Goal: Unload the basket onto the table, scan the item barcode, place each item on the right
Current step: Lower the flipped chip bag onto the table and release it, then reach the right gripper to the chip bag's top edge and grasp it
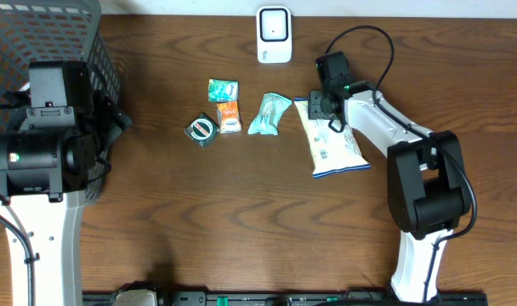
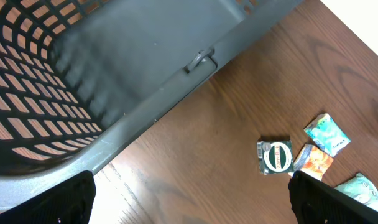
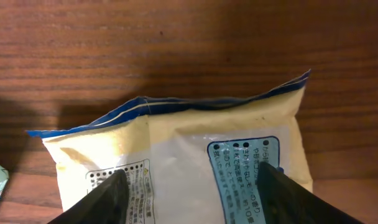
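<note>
The item, a cream and white snack bag (image 1: pixel 331 140) with blue edges, lies flat on the table right of centre. My right gripper (image 1: pixel 314 104) hovers at the bag's far end, open, with its fingers spread to either side of the printed back (image 3: pixel 176 134). In the right wrist view the right gripper (image 3: pixel 192 177) has the bag lying under the gap, not pinched. The white scanner (image 1: pixel 274 34) stands at the table's back edge. My left gripper (image 1: pixel 114 115) is wide open beside the basket, and in its wrist view the left gripper (image 2: pixel 192 211) holds nothing.
A grey mesh basket (image 1: pixel 37 34) fills the back left corner, its wall (image 2: pixel 114 74) close to the left gripper. Small packets lie mid-table: a green one (image 1: pixel 223 89), an orange one (image 1: pixel 230 116), a dark round-logo one (image 1: pixel 201 129) and a teal bag (image 1: pixel 269 114).
</note>
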